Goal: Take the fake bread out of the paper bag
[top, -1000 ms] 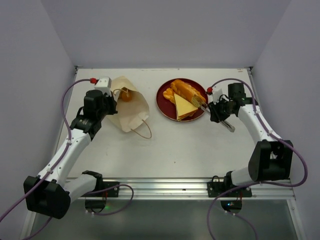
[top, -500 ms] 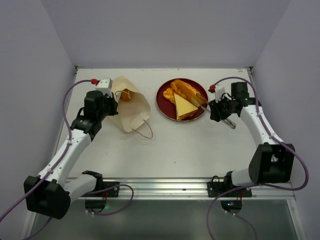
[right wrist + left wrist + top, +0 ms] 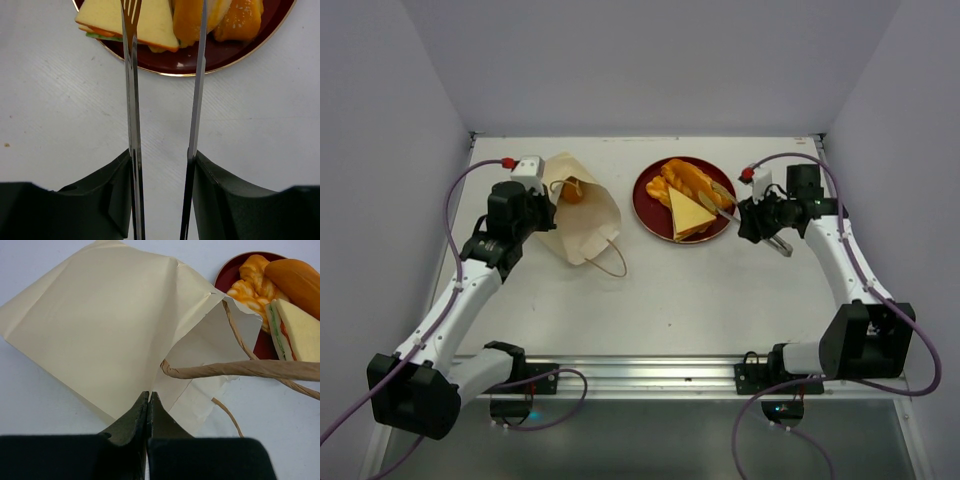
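The cream paper bag (image 3: pixel 582 222) lies on its side at the left, its mouth (image 3: pixel 215 340) gaping toward the plate. An orange bun (image 3: pixel 572 190) shows at the bag's upper opening. My left gripper (image 3: pixel 542 205) is shut, pinching the bag's edge (image 3: pixel 148 396). On the red plate (image 3: pixel 640 205) lie a long orange roll (image 3: pixel 695 180), a pale triangular sandwich slice (image 3: pixel 690 212) and an orange ridged piece (image 3: pixel 660 190). My right gripper (image 3: pixel 752 215) holds metal tongs (image 3: pixel 131 100). The tong tips are spread over the food on the plate, with nothing between them.
Brown cord handles (image 3: pixel 240 369) loop out from the bag's mouth, one trailing on the table (image 3: pixel 610 262). Walls close the table at the back and on both sides. A metal rail (image 3: pixel 650 370) runs along the near edge.
The right gripper has risen a little and the tongs have spread wider, leaving the sandwich slice on the plate. The left arm and the bag have not moved.
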